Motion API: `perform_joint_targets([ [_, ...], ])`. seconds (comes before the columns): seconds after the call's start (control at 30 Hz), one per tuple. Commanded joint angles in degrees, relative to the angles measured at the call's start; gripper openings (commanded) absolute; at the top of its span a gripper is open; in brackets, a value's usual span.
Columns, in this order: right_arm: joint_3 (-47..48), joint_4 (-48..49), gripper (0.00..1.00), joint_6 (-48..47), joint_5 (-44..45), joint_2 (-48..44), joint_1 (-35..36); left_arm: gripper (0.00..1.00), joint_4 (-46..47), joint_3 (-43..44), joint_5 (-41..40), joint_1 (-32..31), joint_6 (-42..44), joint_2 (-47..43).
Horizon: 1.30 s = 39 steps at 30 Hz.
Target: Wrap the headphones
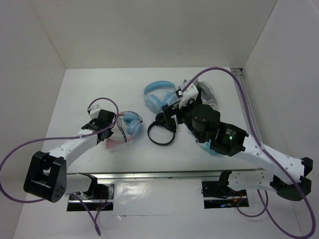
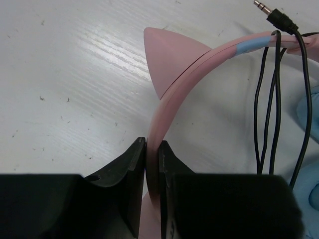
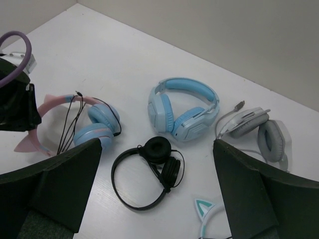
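Note:
The headphones (image 1: 130, 123) lie on the table at centre left, with a pink headband (image 2: 172, 97), a pink cat ear (image 2: 169, 62) and light blue ear cups (image 3: 94, 127). Their thin black cable (image 2: 271, 99) hangs in loops over the band, and its plug (image 2: 271, 12) is free. My left gripper (image 2: 152, 149) is shut on the pink headband near the cat ear; it also shows in the top view (image 1: 107, 133). My right gripper (image 3: 157, 144) is open and empty, hovering above a black pair, to the right of the pink pair (image 1: 169, 110).
An all-light-blue pair (image 3: 182, 107) lies behind centre. A black on-ear pair (image 3: 149, 174) lies under my right gripper. A grey-white headset (image 3: 259, 129) with a cable lies at the right. A teal-and-white cat-ear pair (image 3: 204, 209) lies near the right arm. White walls enclose the table.

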Motion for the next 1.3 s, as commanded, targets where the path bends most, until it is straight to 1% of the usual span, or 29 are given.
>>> perform_joint_targets([
  [0.0, -0.05, -0.51, 1.00, 0.63, -0.59, -1.97, 0.89, 0.00, 10.34, -2.19, -0.82, -0.12, -4.02, -0.29],
  [0.1, -0.05, -0.51, 1.00, 0.63, -0.59, -1.98, 1.42, 0.00, 11.23, -3.25, -0.55, -1.34, -4.55, -0.29],
  [0.17, -0.05, -1.12, 1.00, 1.16, -0.59, -2.50, 1.42, 0.04, 11.23, -3.25, -0.55, -1.35, -6.12, -0.29],
  [0.23, -0.05, -1.12, 1.00, 1.16, -1.20, -2.51, 1.42, 0.07, 8.43, -2.55, -0.55, -1.35, -6.82, 2.07],
  [0.3, -0.05, -1.12, 1.00, 1.69, -1.82, -3.21, 1.42, 0.28, 5.97, -1.23, -0.55, -1.35, -10.25, 3.40],
  [0.33, -0.05, -1.12, 1.00, 1.69, -1.82, -3.21, 1.42, 0.36, 4.39, -1.23, -0.55, -1.96, -11.39, 3.40],
  [0.37, -0.05, -1.12, 1.00, 1.69, -2.34, -3.73, 1.42, 0.39, 3.68, -1.23, -1.33, -1.96, -13.40, 4.01],
  [0.43, -0.05, -1.73, 1.00, 1.69, -2.34, -3.74, 1.42, 0.46, 3.06, -1.23, -1.95, -2.57, -14.38, 2.97],
  [0.5, 0.47, -1.74, 1.00, 2.22, -2.95, -3.74, 1.42, 0.51, 2.09, -2.37, -2.56, -2.58, -15.70, 0.61],
  [0.53, 0.47, -2.35, 1.00, 2.22, -2.96, -3.74, 1.42, 0.56, 2.09, -2.37, -2.57, -2.58, -15.71, -0.36],
  [0.6, 1.08, -2.35, 1.00, 2.82, -4.01, -4.26, 1.42, 0.60, 1.31, -2.37, -1.87, -2.58, -15.71, -2.47],
  [0.63, 1.09, -2.88, 1.00, 2.83, -4.01, -4.26, 1.42, 0.82, 1.30, -2.37, -1.87, -3.10, -15.71, -5.62],
  [0.67, 1.09, -2.88, 1.00, 2.83, -4.62, -4.87, 1.42, 1.00, 0.78, -2.37, -1.87, -3.11, -15.71, -7.65],
  [0.7, 1.09, -2.88, 1.00, 3.44, -4.63, -4.88, 1.42, 1.00, -0.44, -2.37, -1.34, -4.06, -15.71, -10.11],
  [0.73, 1.09, -2.88, 1.00, 4.06, -4.63, -4.88, 1.42, 1.00, -1.41, -1.50, -2.47, -5.90, -15.71, -15.52],
  [0.83, 1.09, -3.93, 1.00, 6.51, -4.11, -5.41, 1.95, 1.00, -6.67, 2.54, -6.08, -9.51, -16.85, -23.55],
  [0.87, 1.70, -5.50, 1.00, 7.83, -2.80, -4.36, 1.95, 1.00, -7.74, 4.03, -6.08, -10.13, -16.24, -25.84],
  [0.9, 2.31, -7.26, 1.00, 10.80, 0.26, -3.57, 1.95, 1.00, -9.14, 7.44, -6.08, -10.14, -14.93, -29.43],
  [0.93, 4.41, -9.28, 1.00, 12.57, 1.42, -2.52, 1.95, 1.00, -12.90, 9.39, -5.30, -10.92, -14.05, -30.86],
  [0.97, 5.39, -13.47, 1.00, 14.67, 2.48, -1.03, 1.95, 1.00, -14.68, 11.15, -4.08, -11.45, -13.08, -32.09],
  [1.0, 6.18, -15.34, 1.00, 18.70, 3.27, -1.01, 1.95, 1.00, -15.82, 14.30, -0.15, -11.46, -9.16, -34.37],
  [1.07, 6.71, -17.81, 1.00, 21.45, 3.28, -1.79, 1.95, 1.00, -18.46, 15.99, 4.96, -11.46, -4.83, -36.66],
  [1.1, 4.71, -17.82, 1.00, 22.07, 0.67, -2.85, 1.95, 1.00, -19.95, 16.61, 9.17, -11.46, -0.72, -39.02],
  [1.2, 1.28, -17.82, 1.00, 23.83, -2.16, -8.03, 1.95, 1.00, -26.53, 17.23, 11.83, -11.46, 2.65, -43.86],
  [1.23, -0.48, -18.43, 1.00, 24.79, -3.39, -9.17, 1.95, 1.00, -27.52, 17.23, 14.11, -11.46, 4.23, -47.80],
  [1.27, -1.19, -19.57, 1.00, 25.50, -3.92, -10.93, 1.95, 1.00, -28.48, 17.23, 15.17, -11.46, 4.24, -49.92],
])
